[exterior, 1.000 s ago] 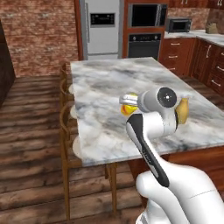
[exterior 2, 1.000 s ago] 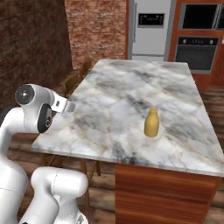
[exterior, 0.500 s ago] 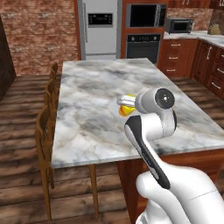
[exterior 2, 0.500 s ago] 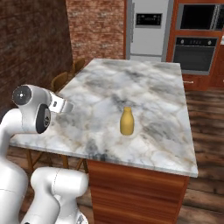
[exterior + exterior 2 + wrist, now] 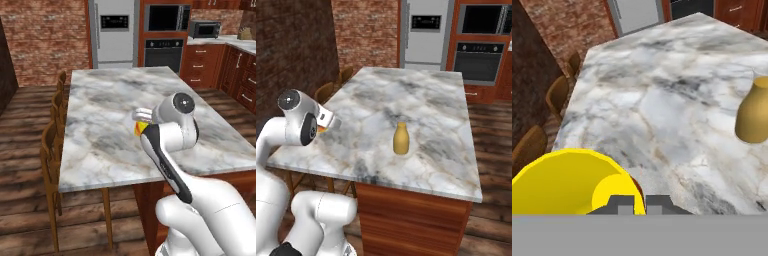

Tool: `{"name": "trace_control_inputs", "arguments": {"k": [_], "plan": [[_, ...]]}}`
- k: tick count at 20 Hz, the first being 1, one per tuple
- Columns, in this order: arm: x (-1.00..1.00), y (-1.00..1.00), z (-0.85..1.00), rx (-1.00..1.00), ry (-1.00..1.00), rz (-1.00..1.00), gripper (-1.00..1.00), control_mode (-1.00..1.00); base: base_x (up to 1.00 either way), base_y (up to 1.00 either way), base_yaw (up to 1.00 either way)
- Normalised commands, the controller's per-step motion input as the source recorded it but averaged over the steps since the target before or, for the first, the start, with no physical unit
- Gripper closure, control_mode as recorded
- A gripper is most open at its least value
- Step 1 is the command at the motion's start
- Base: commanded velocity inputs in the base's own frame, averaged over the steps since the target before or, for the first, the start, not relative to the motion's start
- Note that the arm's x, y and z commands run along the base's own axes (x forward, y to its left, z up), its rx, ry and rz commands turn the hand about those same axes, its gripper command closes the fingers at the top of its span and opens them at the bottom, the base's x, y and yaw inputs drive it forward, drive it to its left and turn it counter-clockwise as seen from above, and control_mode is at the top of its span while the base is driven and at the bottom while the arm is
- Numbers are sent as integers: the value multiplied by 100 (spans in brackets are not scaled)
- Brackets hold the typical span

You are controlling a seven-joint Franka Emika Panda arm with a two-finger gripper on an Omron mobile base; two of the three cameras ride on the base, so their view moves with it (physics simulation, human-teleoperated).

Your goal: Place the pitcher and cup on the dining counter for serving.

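Closest to the hand camera, the gripper (image 5: pixel 639 204) is clamped shut on the rim of the cup (image 5: pixel 572 182), a bright yellow cup whose open mouth faces the lens, held above the near left part of the dining counter (image 5: pixel 662 110). In the left base view a sliver of the cup (image 5: pixel 140 129) shows beside the arm's wrist; in the right base view only an orange-yellow edge of it (image 5: pixel 321 129) peeks from behind the hand.

Further out, the pitcher (image 5: pixel 400 138) stands upright on the marble, its long axis vertical and its narrow neck pointing up, near the counter's middle and well apart from the cup. The hand view catches its rounded body (image 5: pixel 754 116) at the right edge.

The counter has a grey-white veined top on a reddish wood base. Wooden chairs (image 5: pixel 54 131) line its left side. The floor is dark wood planks. Beyond the counter stand a steel fridge (image 5: pixel 114 31), a built-in oven (image 5: pixel 162 49) and a brick wall (image 5: pixel 45 35).
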Motion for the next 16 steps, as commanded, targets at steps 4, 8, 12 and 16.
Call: {"name": "trace_control_inputs", "arguments": {"k": [4, 8, 12, 16], "plan": [[34, -19, -14, 11, 47, 0, 100, -100, 0, 0, 0], [43, -12, -21, 3, 33, -3, 100, -100, 0, 0, 0], [16, 0, -22, 0, 8, -7, 100, -100, 0, 0, 0], [36, 0, -71, 0, 1, -13, 100, -100, 0, 0, 0]]}}
